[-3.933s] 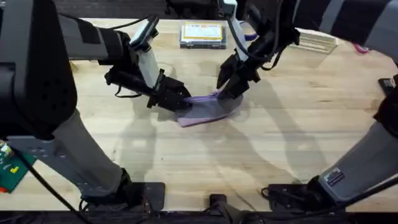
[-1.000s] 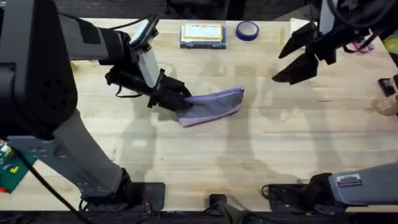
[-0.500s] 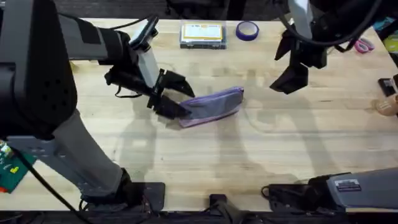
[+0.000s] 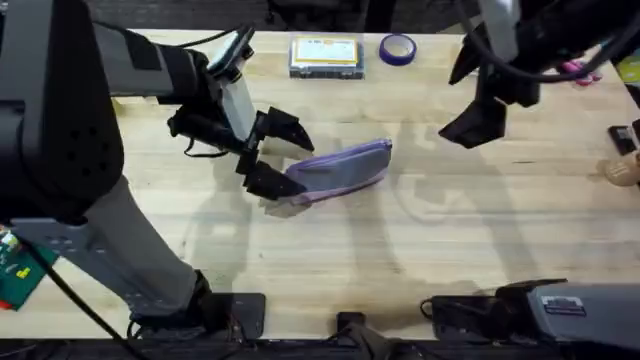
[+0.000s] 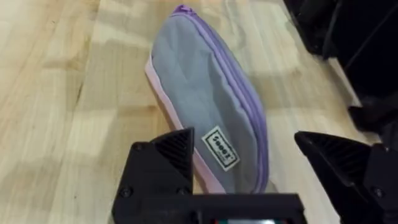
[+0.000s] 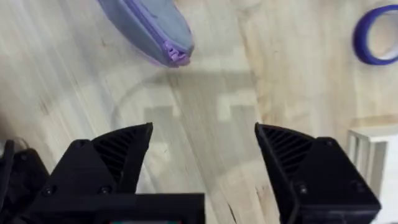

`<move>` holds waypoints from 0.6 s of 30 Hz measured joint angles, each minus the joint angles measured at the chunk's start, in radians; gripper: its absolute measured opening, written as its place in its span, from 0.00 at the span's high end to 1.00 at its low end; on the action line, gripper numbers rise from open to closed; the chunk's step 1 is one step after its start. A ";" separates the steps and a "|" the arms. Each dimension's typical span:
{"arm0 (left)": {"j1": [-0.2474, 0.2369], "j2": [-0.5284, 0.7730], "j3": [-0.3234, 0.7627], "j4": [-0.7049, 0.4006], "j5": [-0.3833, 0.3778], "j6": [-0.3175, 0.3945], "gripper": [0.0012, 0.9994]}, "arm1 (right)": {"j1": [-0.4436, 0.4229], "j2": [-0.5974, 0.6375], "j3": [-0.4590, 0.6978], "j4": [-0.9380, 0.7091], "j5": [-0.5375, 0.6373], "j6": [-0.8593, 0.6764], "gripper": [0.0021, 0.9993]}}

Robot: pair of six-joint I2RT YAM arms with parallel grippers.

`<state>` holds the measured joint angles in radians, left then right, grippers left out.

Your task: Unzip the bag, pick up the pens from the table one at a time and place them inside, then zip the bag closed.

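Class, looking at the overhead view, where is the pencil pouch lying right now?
The bag lies on the table near the middle, its left end between the open left gripper fingers, below the clear box.

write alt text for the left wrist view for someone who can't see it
A grey fabric pencil pouch with purple zipper and pink edging lies on a pale wooden plank table, its near end between the left gripper's open black fingers.
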<state>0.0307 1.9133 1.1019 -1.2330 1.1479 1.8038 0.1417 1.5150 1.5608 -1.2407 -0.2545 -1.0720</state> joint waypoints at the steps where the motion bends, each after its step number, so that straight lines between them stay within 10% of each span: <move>1: 0.000 0.000 0.005 -0.015 -0.001 0.000 0.00 | 0.000 -0.017 0.000 0.003 0.000 0.010 0.00; 9: 0.008 -0.083 0.152 -0.116 -0.118 -0.041 0.00 | 0.000 -0.163 0.000 0.005 0.000 0.071 0.00; 18: 0.008 -0.306 0.351 -0.121 -0.346 -0.332 0.00 | 0.000 -0.246 -0.001 -0.005 0.000 0.110 0.00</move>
<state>0.0391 1.6073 1.4533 -1.3544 0.8017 1.4721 0.1417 1.2688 1.5596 -1.2453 -0.2544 -0.9625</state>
